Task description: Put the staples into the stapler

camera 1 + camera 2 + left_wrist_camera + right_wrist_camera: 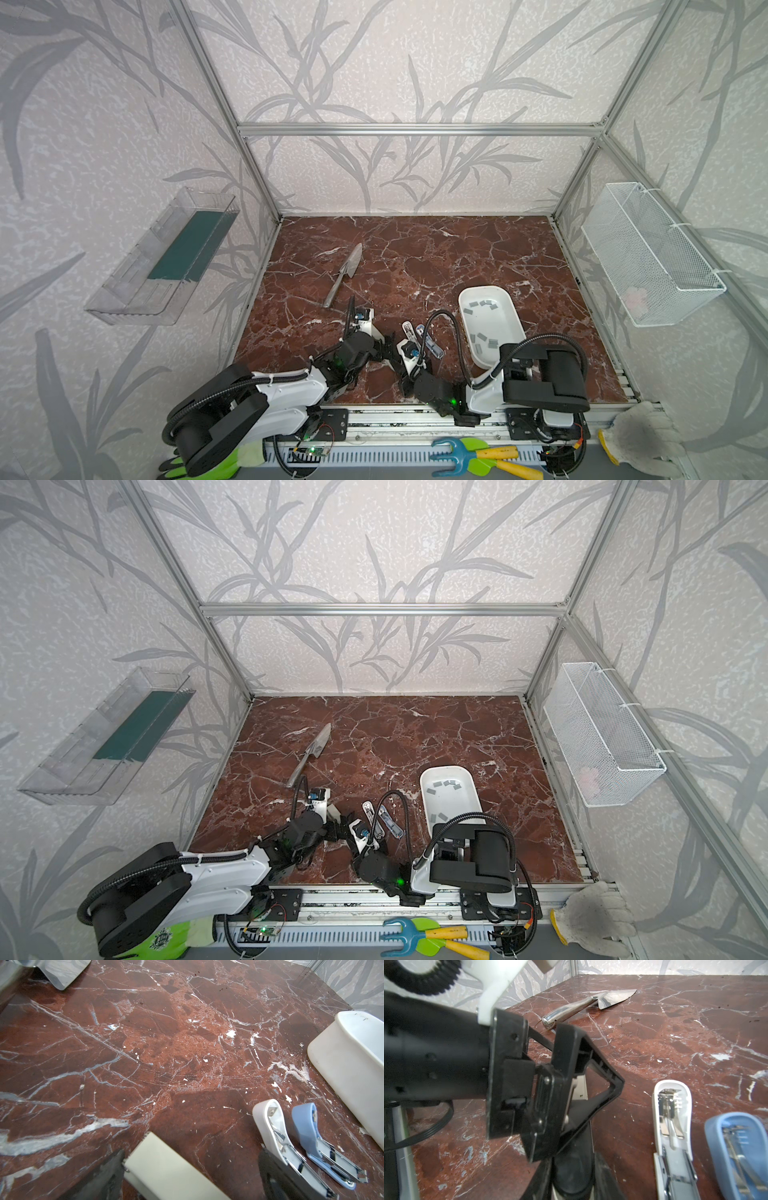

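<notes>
The left tool (207, 1145) stands with its jaws fully wide. The end of a cream object shows between its two black fingers, and it grips nothing. It sits low near the front edge, pointing toward the right arm.

The right tool (571, 1178) reaches across the middle and ends just beside the left tool. Its jaw gap is hidden in every view, so I cannot tell how far apart the jaws are or whether it holds anything.

The staples (482, 304) lie as small grey strips in two loose groups inside the white tray (505, 328), one at the far end and one at the near end beside the right arm.

The white stapler (408, 331) and the blue stapler (430, 344) lie side by side, both hinged open, between the tools and the tray. The white one is nearer the tools.

The tray stands toward the right edge of the table. A steel trowel (348, 272) lies left of centre, well apart from the staplers. Beyond the staplers and the tray, open marble runs to the back wall.
</notes>
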